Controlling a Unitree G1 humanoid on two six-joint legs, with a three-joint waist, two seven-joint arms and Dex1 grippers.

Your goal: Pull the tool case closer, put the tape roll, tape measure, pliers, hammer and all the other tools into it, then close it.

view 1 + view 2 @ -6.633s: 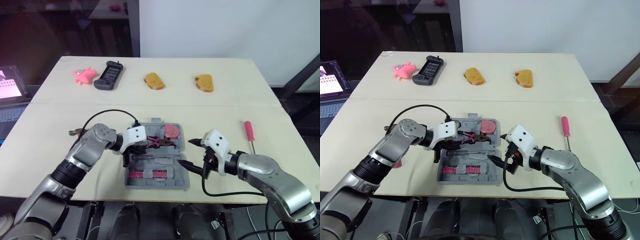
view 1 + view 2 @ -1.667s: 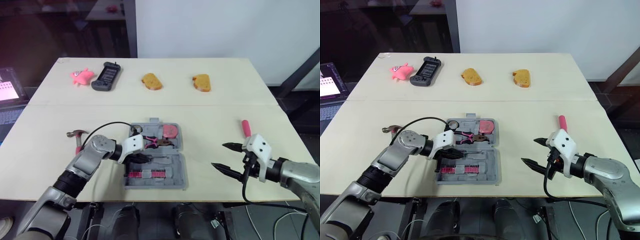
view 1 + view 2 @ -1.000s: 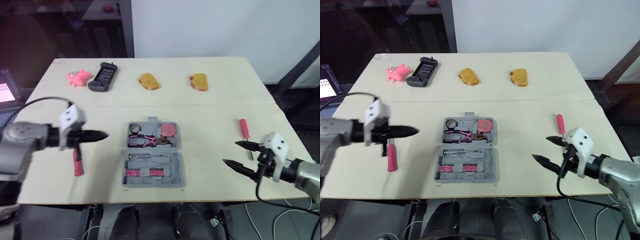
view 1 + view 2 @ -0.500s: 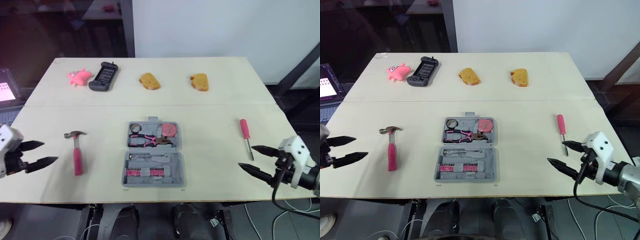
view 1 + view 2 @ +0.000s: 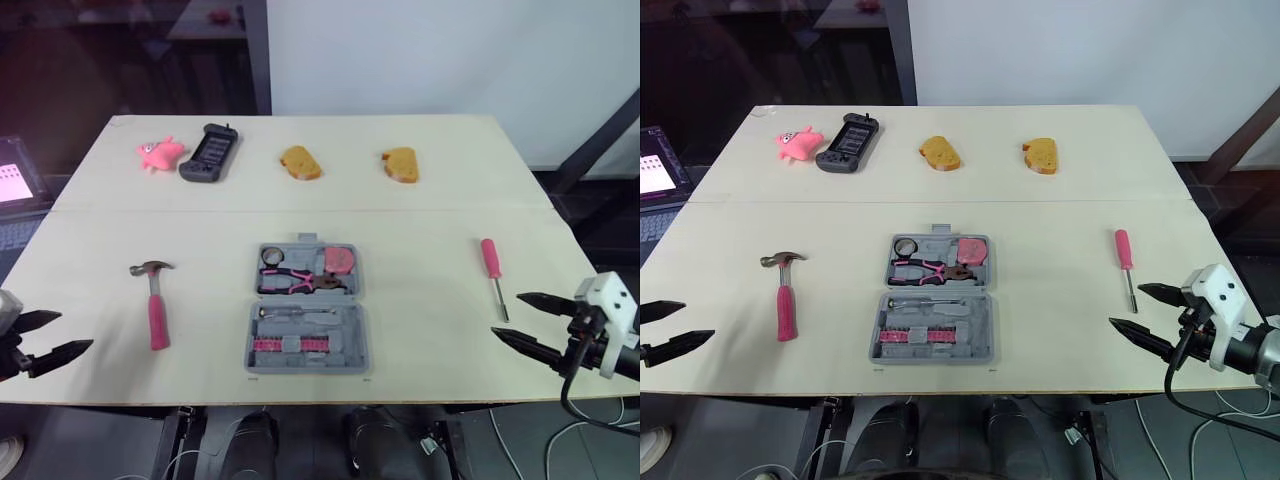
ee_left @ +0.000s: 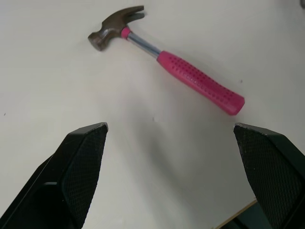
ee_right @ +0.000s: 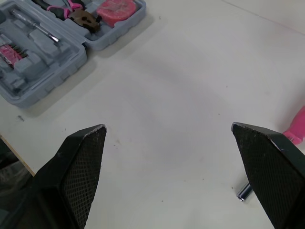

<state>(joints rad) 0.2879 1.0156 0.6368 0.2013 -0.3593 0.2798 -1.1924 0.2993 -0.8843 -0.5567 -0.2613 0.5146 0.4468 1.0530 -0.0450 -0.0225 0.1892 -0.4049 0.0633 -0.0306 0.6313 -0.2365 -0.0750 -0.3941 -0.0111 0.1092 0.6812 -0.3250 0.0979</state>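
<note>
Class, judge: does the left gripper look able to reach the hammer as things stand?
Probably yes: the left gripper is open and empty, with only bare table between it and the hammer.

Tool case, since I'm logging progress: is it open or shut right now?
Open. The tool case lies spread flat on the table, both halves facing up, with the pliers and pink tape measure visible inside.

Cream table [image 5: 430, 210] bears open tool case [image 5: 350, 345], hammer [image 5: 156, 315], screwdriver [image 5: 491, 262]. Far side: pink toy [image 5: 160, 153], black controller [image 5: 209, 152], bread slices [image 5: 301, 162] [image 5: 400, 164].
</note>
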